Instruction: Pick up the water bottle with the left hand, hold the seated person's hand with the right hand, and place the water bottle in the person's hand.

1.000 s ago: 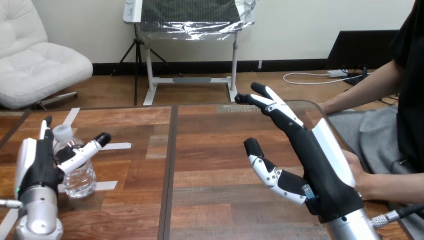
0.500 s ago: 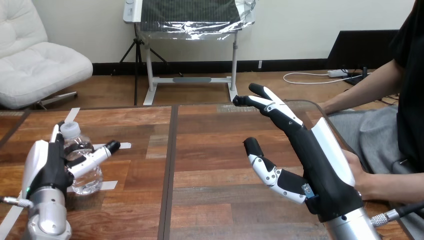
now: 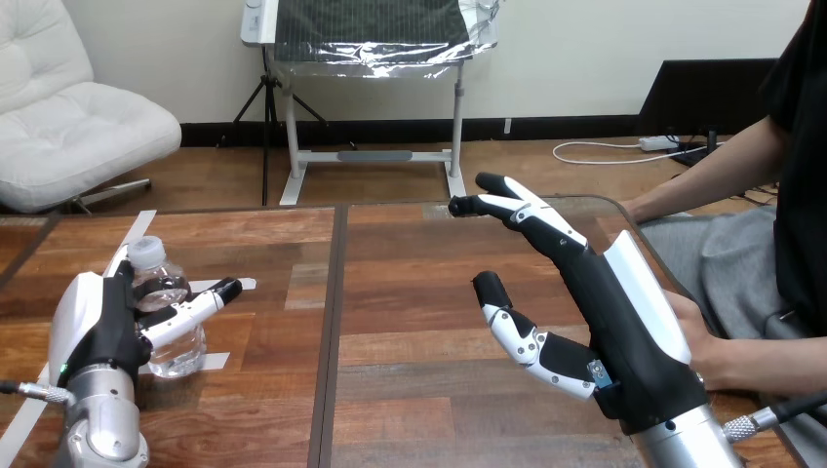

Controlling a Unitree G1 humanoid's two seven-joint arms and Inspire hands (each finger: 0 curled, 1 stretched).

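A clear water bottle [image 3: 172,330] with a white cap stands at the left of the wooden table [image 3: 410,292]. My left hand [image 3: 90,330] is round it, with the thumb across its front and the fingers along its far side. My right hand [image 3: 624,331] is raised over the table's right part, open, its fingers straight and pointing away to the upper left. The person's hand [image 3: 704,343] lies at the table's right edge, just behind the back of my right hand. Whether the two touch I cannot tell. None of my right hand's fingers curl round it.
Strips of white tape [image 3: 230,285] lie on the table round the bottle. A dark seam [image 3: 332,322] splits the tabletop in two. The person's forearm [image 3: 780,363] reaches in from the right edge.
My left hand and the bottle have shifted right together, and the thumb has come down across the bottle's front. My right hand's fingertips have drifted slightly left.
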